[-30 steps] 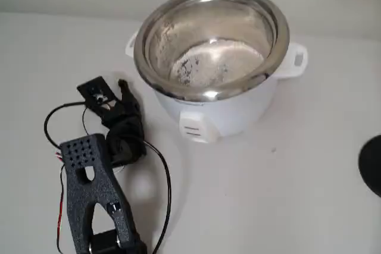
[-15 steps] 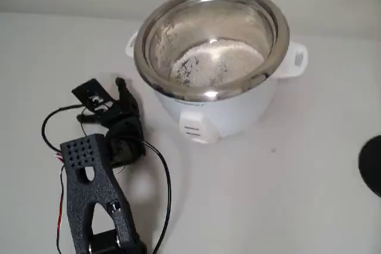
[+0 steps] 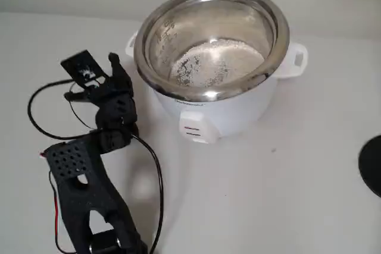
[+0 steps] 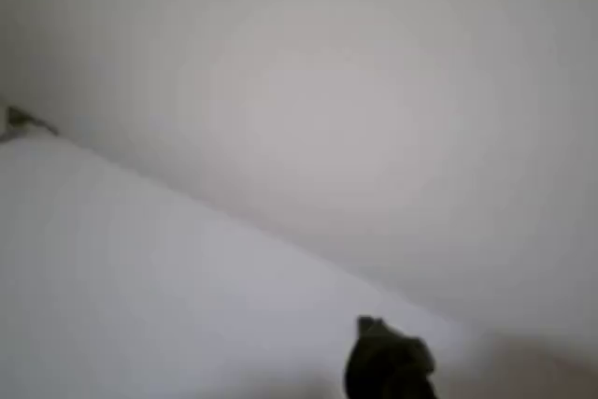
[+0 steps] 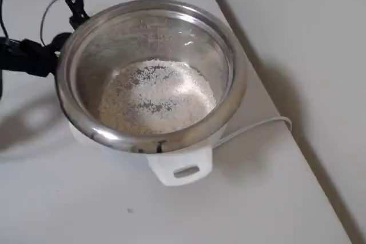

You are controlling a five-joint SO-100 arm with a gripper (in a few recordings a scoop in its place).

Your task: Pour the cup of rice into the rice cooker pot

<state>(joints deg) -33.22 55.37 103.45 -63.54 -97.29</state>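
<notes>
The rice cooker pot (image 3: 156, 40) is a shiny steel bowl set in a white cooker body (image 3: 238, 108) at the middle back of the table. Cream-white rice (image 3: 217, 60) covers part of its bottom, and the overhead view shows the same rice (image 5: 151, 95) inside the pot (image 5: 237, 75). My black gripper (image 3: 113, 60) hangs just left of the cooker, apart from it, its fingers spread apart with nothing between them. In the wrist view a single dark fingertip (image 4: 388, 362) shows over bare white table. The cup is out of view.
A black cable (image 3: 158, 171) loops on the table around my arm's base (image 3: 83, 188). A dark round object (image 3: 372, 165) sits at the right edge. The cooker's white cord (image 5: 257, 127) runs toward the table edge by the wall.
My gripper and wrist have swung left and up in the fixed view, away from the cooker's side. The pot and rice have not moved.
</notes>
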